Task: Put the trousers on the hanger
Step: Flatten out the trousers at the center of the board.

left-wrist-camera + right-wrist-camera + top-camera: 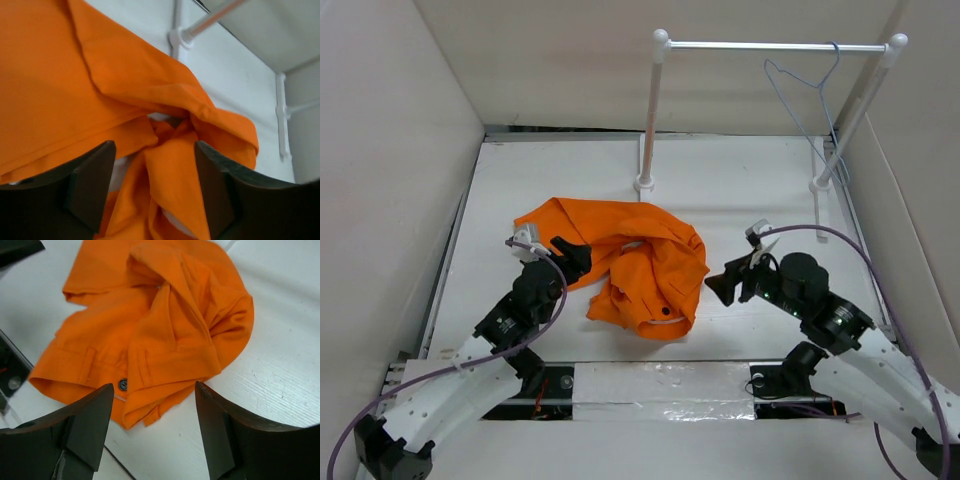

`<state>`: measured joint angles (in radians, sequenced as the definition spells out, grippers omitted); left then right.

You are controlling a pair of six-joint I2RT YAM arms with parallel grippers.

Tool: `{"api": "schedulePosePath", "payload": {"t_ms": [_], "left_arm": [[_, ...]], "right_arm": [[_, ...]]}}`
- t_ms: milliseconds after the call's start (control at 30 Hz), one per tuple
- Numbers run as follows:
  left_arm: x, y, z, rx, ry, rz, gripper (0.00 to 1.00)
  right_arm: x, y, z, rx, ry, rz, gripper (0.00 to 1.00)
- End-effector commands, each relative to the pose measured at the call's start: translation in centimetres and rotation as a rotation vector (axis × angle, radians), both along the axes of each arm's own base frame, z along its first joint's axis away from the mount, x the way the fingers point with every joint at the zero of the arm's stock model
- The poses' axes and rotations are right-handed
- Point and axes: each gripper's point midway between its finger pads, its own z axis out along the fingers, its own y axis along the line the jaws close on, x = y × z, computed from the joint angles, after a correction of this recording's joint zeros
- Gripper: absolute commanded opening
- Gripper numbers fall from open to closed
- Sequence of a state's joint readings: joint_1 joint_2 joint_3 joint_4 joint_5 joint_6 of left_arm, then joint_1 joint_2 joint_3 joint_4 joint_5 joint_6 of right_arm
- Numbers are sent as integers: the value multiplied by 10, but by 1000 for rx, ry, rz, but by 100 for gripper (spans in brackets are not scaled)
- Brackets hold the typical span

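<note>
The orange trousers (635, 265) lie crumpled on the white table, waistband and dark button (122, 384) toward the near edge. The pale wire hanger (810, 95) hangs by its hook from the rod at the back right. My left gripper (572, 260) is open at the trousers' left edge, its jaws spread well above folds of the orange cloth (165, 165). My right gripper (720, 287) is open and empty, just right of the trousers; the wrist view shows the waistband (150, 370) ahead of its spread jaws.
A white rod-and-posts rack (775, 46) stands at the back, its posts based at the centre (645, 183) and right (823, 183). White walls enclose the table on three sides. A taped seam (660, 380) runs along the near edge between the arm bases.
</note>
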<state>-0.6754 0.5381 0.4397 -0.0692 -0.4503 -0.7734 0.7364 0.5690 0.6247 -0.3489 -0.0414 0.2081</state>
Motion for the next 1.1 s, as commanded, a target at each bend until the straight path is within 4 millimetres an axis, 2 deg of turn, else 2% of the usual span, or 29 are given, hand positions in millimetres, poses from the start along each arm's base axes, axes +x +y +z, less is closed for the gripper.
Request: {"api": "schedulePosePath", "payload": {"t_ms": [0, 33, 100, 133, 167, 200, 233, 267, 300, 367, 433, 467, 500, 533, 567, 600, 633, 700, 733, 767, 800, 833, 900, 933, 967, 1067], "left_arm": [[18, 28, -7, -16, 12, 174, 66], [21, 32, -14, -8, 22, 189, 77], [27, 35, -18, -10, 26, 204, 81], [36, 42, -22, -14, 28, 234, 82], [40, 40, -25, -18, 41, 212, 82], [47, 40, -22, -29, 31, 207, 82], [56, 52, -33, -17, 67, 235, 82], [61, 47, -33, -32, 76, 197, 82], [66, 51, -37, -27, 82, 197, 81], [84, 60, -41, -48, 82, 210, 80], [97, 58, -53, -36, 118, 200, 79], [106, 58, -45, -35, 104, 199, 79], [112, 57, -47, -25, 114, 195, 79], [117, 55, -60, -9, 156, 194, 78], [127, 54, -53, -11, 147, 195, 78], [132, 52, -56, -9, 156, 194, 78], [138, 51, -68, -6, 183, 198, 77], [150, 48, -67, -13, 179, 200, 77], [156, 48, -79, -2, 208, 202, 76], [164, 47, -86, 13, 227, 204, 76], [169, 46, -78, 11, 210, 199, 75], [172, 44, -90, 24, 239, 193, 75], [183, 42, -88, 28, 236, 189, 73], [186, 41, -98, 36, 258, 187, 71], [193, 39, -92, 32, 244, 182, 70], [198, 36, -101, 35, 256, 172, 65]], "right_arm": [[16, 10, -17, 16, 20, -41, 74], [24, 9, -17, 21, 7, -75, 74], [33, 12, -33, -4, 31, -102, 74], [40, 11, -37, 2, 32, -121, 75], [47, 9, -42, -3, 40, -143, 75], [51, 11, -54, -20, 71, -141, 75], [56, 13, -57, -14, 67, -134, 74], [60, 18, -56, 3, 59, -112, 73], [63, 20, -67, 2, 88, -89, 71], [71, 23, -68, 19, 74, -62, 67], [75, 24, -75, 10, 99, -27, 65], [76, 24, -75, 10, 95, -16, 66], [73, 27, -77, 14, 99, 15, 67], [76, 26, -76, 21, 88, 13, 69], [77, 25, -79, 21, 93, 9, 71], [73, 26, -84, 21, 106, 28, 72], [74, 25, -85, 27, 108, 26, 74], [72, 25, -91, 31, 124, 39, 74], [72, 26, -91, 43, 120, 43, 74], [73, 25, -97, 40, 134, 43, 73], [72, 26, -98, 41, 138, 49, 72], [73, 28, -99, 41, 142, 54, 70], [73, 28, -103, 36, 150, 56, 69], [74, 28, -103, 39, 150, 54, 65], [74, 29, -102, 44, 147, 54, 60], [72, 33, -104, 56, 153, 77, 47]]}}
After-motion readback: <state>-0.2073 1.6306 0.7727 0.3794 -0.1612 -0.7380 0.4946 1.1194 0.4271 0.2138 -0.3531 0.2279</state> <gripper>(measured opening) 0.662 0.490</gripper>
